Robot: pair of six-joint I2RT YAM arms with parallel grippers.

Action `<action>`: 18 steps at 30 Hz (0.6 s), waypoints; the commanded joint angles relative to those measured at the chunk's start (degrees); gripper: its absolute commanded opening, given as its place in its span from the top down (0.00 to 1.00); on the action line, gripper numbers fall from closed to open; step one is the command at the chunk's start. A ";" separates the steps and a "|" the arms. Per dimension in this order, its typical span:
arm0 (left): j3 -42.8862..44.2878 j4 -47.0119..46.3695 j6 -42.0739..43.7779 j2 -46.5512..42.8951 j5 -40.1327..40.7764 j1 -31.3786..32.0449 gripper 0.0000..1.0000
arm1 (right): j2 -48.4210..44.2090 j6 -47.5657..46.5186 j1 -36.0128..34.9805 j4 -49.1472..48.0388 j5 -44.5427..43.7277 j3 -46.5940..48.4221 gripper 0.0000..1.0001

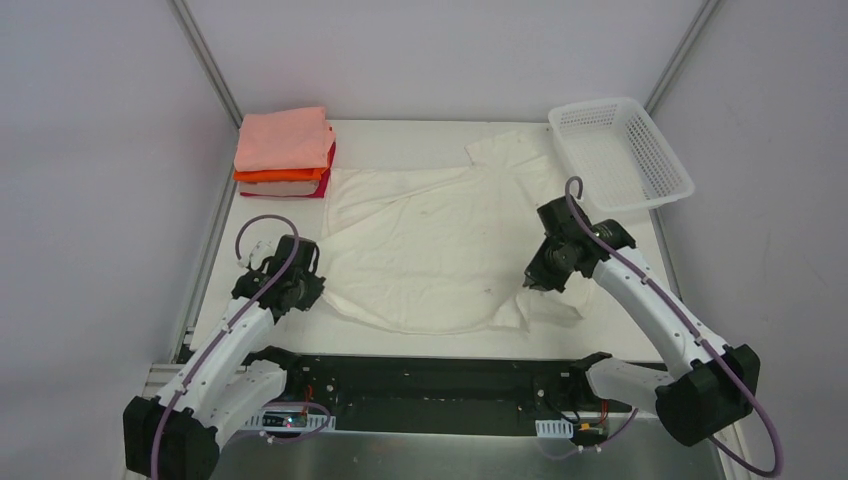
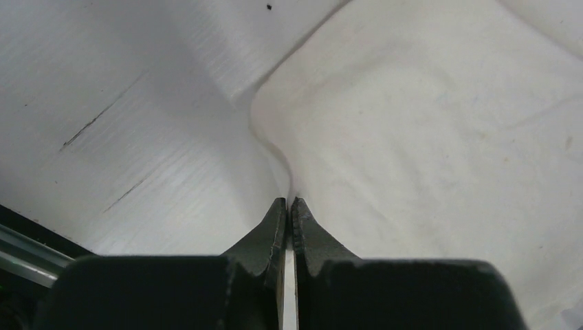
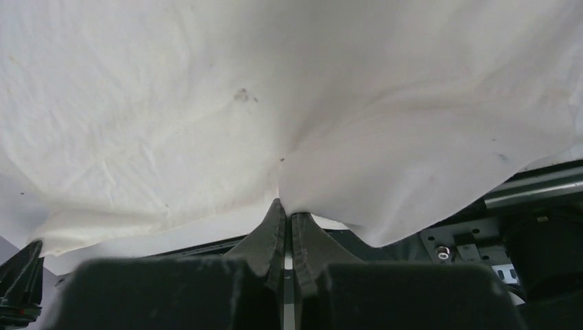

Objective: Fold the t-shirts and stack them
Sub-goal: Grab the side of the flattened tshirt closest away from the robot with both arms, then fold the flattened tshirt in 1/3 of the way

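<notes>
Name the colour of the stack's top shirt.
The top shirt is salmon pink; top view.

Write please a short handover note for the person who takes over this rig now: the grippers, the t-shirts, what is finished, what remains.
Left gripper: shut on the near-left edge of the cream-white shirt.
Right gripper: shut on the same shirt's near-right edge.
The cream-white shirt lies spread and wrinkled mid-table, not folded.
Folded stack: far-left corner, salmon-pink on top, orange and crimson-red below.
Basket: far-right corner, nothing seen in it.
Done: the stacked shirts.
Left: fold the cream-white shirt and put it on the stack.
</notes>
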State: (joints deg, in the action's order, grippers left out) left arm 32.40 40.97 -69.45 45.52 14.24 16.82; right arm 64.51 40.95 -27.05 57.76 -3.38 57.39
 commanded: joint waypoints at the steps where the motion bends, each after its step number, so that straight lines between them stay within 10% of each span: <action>1: 5.36 -4.40 1.43 5.63 4.28 -0.03 1.00 | 3.87 -4.65 4.07 -6.34 1.63 4.46 1.00; 18: 11.98 -8.80 3.99 18.45 6.84 -6.11 1.00 | 17.75 -9.81 12.17 -12.50 8.43 15.58 1.00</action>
State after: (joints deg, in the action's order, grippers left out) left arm 42.00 33.65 -67.00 62.46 18.70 12.08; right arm 80.73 33.12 -15.92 47.05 3.29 69.14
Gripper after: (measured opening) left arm 0.009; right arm 0.020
